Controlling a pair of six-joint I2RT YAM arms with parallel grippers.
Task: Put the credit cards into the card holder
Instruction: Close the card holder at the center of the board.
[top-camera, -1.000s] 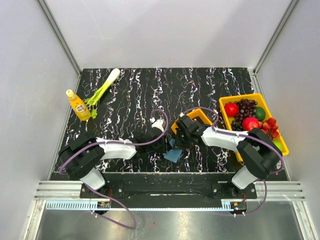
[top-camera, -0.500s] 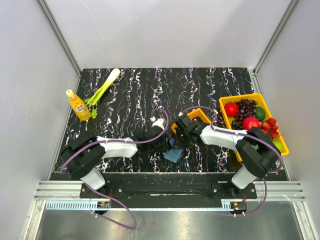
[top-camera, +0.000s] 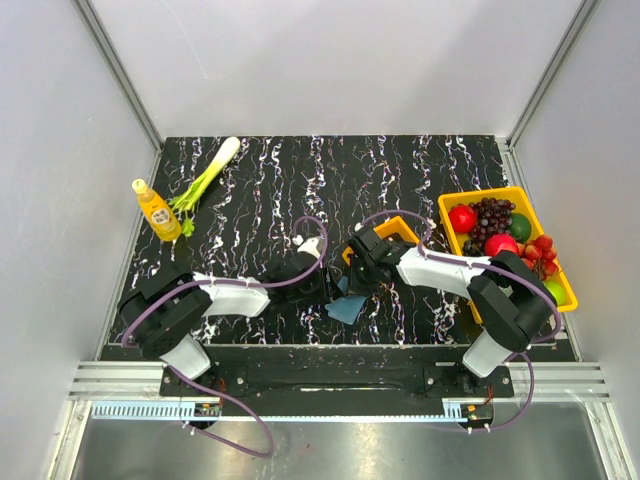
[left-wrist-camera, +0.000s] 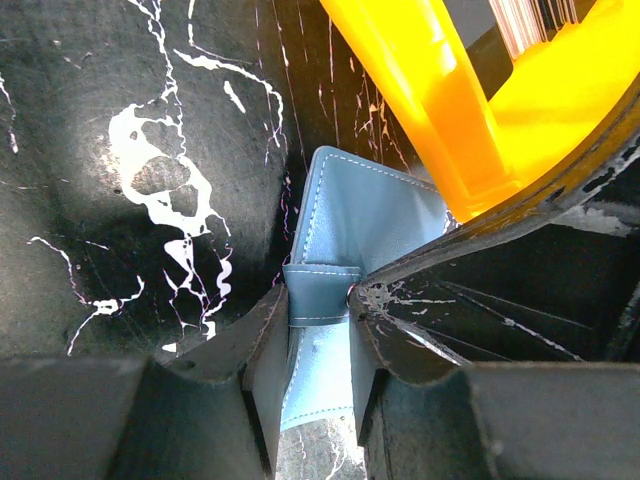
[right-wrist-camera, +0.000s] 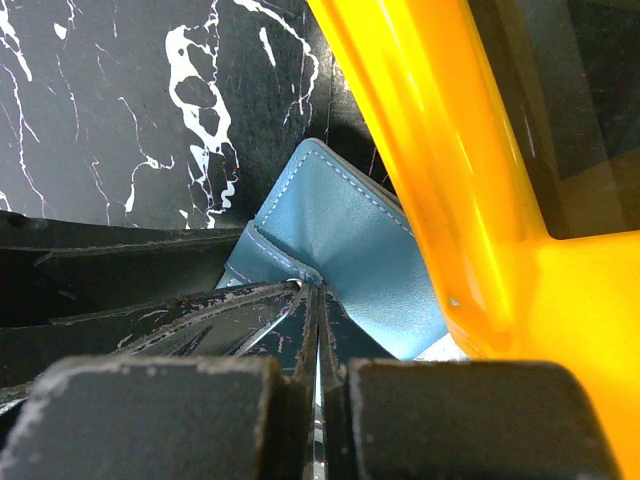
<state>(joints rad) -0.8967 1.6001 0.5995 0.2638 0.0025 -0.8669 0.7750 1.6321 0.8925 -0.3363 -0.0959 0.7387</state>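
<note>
The card holder (left-wrist-camera: 350, 215) lies on the counter (top-camera: 260, 190) just beside the small orange tray (right-wrist-camera: 420, 150), no card visibly in it (the task looks barely begun). The left claw (left-wrist-camera: 318, 300), partly open, clamps its flap; the right claw (right-wrist-camera: 310, 288), nearly closed, pinches its crease. Only the wrist views show these contacts; the top view sits too far off.

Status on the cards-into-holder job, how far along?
Done: nothing visible, no card shows in the blue card holder. In hand: left gripper and right gripper both pinch the holder, next to the small orange tray, apparently prying it open. Left: all cards to pick and insert.
</note>
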